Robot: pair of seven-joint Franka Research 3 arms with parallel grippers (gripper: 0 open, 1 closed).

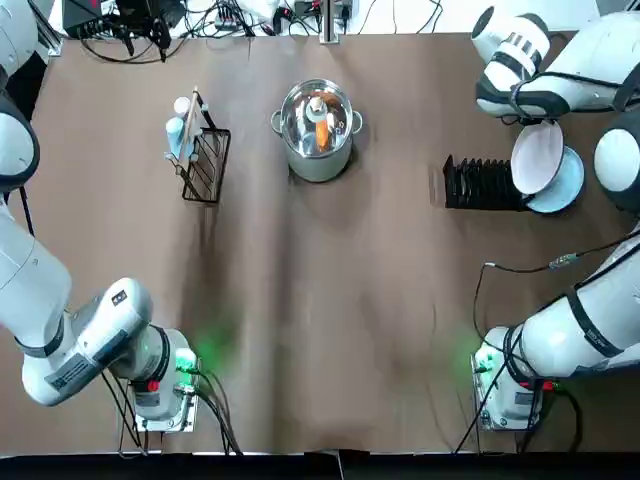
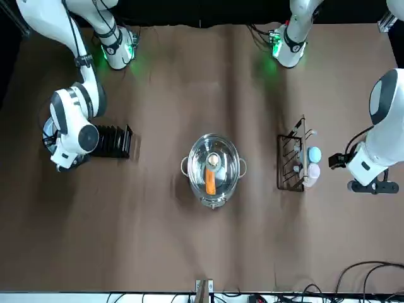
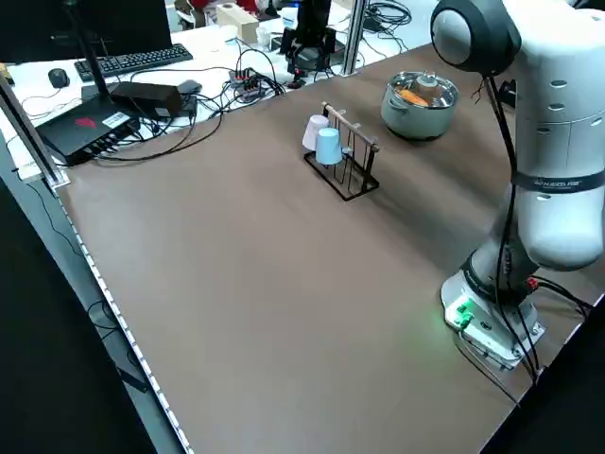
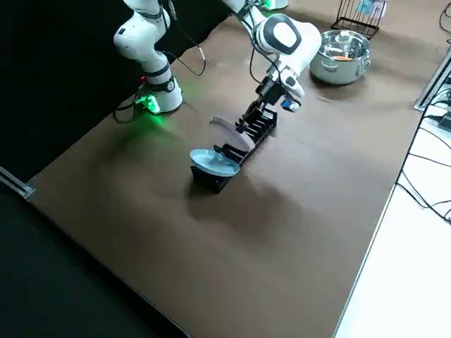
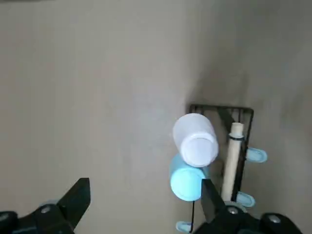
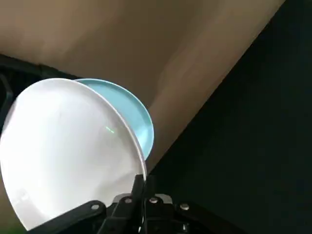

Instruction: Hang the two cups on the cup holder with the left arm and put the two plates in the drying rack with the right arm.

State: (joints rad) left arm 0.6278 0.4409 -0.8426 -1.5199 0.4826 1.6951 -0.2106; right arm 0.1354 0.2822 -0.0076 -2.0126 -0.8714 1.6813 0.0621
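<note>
Right claw clamping the white plate, two cups hanging on their stand!
My right gripper (image 6: 145, 181) is pinching the white plate (image 6: 68, 151) by its rim, and that round, shallow, glossy disc is tilting over the black slotted drying rack (image 1: 485, 185); whether it is sitting in a slot, I cannot tell. Just beside it, the light blue plate (image 4: 215, 163), smooth and shallow too, is leaning at the rack's end, the white one partly covering it in my right wrist view. Over on my left side, my left gripper (image 5: 146, 200) is hovering near the wire-frame cup holder (image 3: 371, 156), fingers standing wide apart, holding nothing. The small white cup (image 3: 315, 130) and the light blue cup (image 3: 328, 147), both plain cylinders, are hanging close together on the holder.
</note>
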